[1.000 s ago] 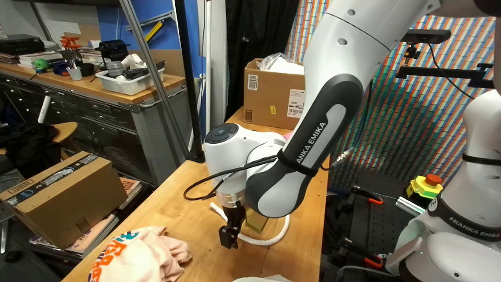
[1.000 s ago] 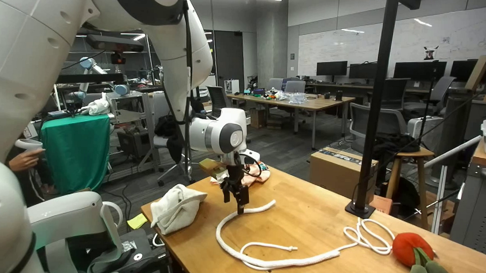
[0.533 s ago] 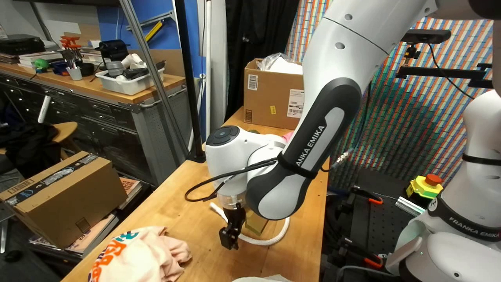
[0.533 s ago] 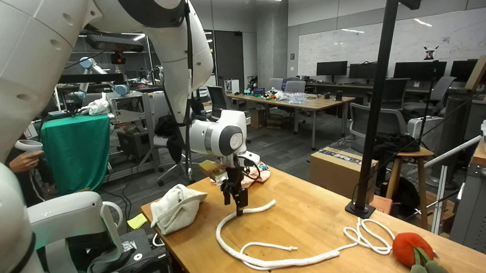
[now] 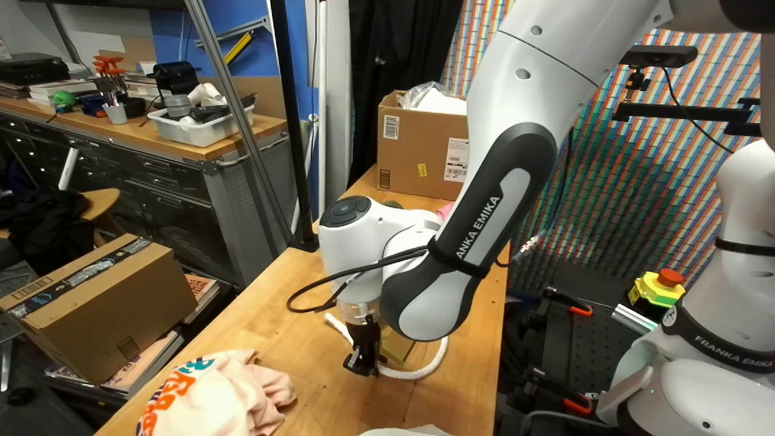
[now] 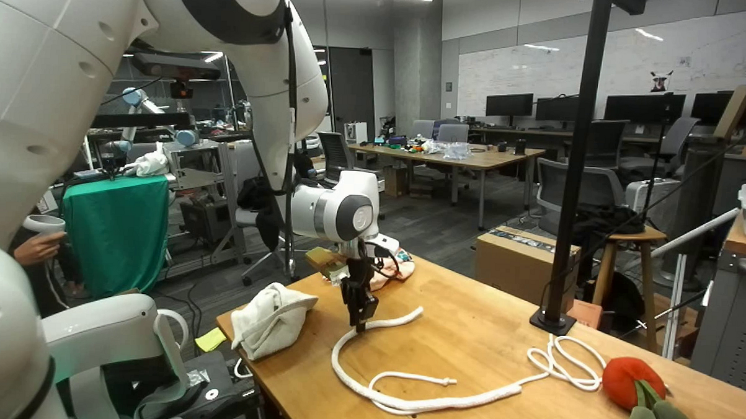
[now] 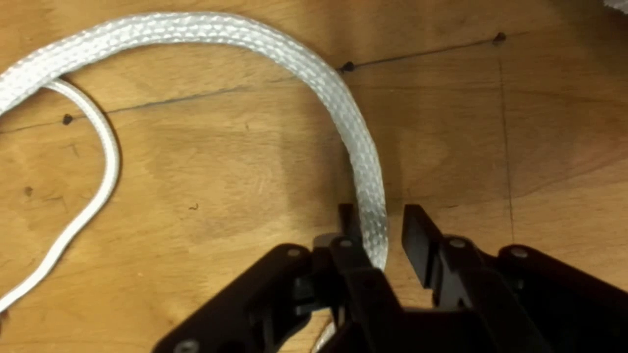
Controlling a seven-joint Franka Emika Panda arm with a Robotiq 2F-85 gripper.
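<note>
- Straddling the thick white rope (image 7: pixel 325 86): black claw (image 7: pixel 379 215), pointing down, partly open, gripping nothing. Fingers (image 7: pixel 419 240) either side of the rope; a gap shows at the right-hand finger in the wrist view, contact at the left-hand one cannot be told.
- Rope, braided: laid in a wide curve on the wooden counter (image 6: pixel 486 337), a free end lying just beyond the claw in an exterior view.
- Thin cord (image 7: pixel 112 162), white: curving out from under the rope, its tip knotted.
- Looped cord (image 6: pixel 534 377), white: running from the rope's far end, coils lying near the black post.
- Black post (image 6: pixel 576 179): upright, square base plate on the counter.
- Red rounded object (image 6: pixel 631 380), green leaf-like parts attached: on the counter, beside the coils.
- Off-white cloth (image 6: pixel 273 321), bunched: at the counter's corner, near the rope.
- Peach cloth (image 5: pixel 224 393), crumpled, coloured lettering: on the counter, apart from the claw.
- Cardboard box (image 5: pixel 418 145), open-topped, clear plastic inside: at the counter's far end in an exterior view.
</note>
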